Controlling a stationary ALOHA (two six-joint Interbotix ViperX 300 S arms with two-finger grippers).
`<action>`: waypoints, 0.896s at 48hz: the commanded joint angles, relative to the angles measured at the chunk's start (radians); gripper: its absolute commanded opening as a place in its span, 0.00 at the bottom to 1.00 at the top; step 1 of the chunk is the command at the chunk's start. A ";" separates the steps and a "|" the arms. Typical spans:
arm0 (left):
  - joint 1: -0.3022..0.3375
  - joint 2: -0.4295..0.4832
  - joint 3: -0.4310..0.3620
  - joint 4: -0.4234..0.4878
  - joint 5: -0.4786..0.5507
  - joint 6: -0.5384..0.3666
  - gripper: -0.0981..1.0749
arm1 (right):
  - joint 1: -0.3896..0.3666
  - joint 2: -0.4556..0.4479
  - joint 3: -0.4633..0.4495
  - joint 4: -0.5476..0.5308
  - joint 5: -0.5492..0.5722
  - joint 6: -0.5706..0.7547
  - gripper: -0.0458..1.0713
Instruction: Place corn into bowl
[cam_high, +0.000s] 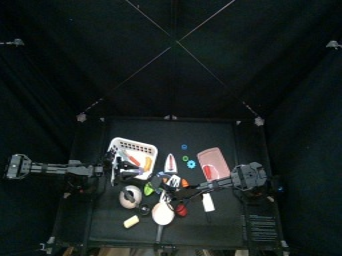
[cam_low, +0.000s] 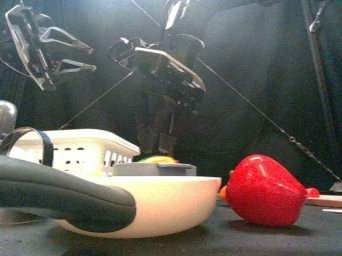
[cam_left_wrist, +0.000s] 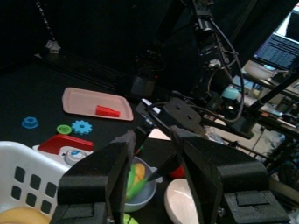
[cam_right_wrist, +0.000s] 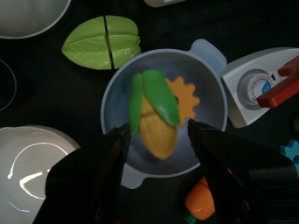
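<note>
Right wrist view: right tool (cam_right_wrist: 160, 138), jaws apart, flanks corn (cam_right_wrist: 155, 122) lying inside grey bowl (cam_right_wrist: 208, 112), rim clear around.

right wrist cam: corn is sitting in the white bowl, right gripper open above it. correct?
Not quite. The right wrist view shows the corn lying in the grey-blue bowl, not the white one; the white bowl sits empty beside it. The rest holds: the right gripper is open above the corn, one jaw on either side.
</note>
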 joint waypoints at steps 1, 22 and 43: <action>0.003 0.003 -0.012 0.000 -0.009 0.000 0.76 | -0.005 -0.032 -0.015 0.002 -0.003 0.002 0.83; 0.003 0.003 -0.011 0.002 -0.009 0.002 0.76 | -0.003 -0.031 -0.029 0.000 0.006 0.002 0.83; 0.005 0.003 -0.008 0.003 -0.005 0.003 0.76 | 0.038 -0.038 -0.061 0.018 -0.002 0.003 0.83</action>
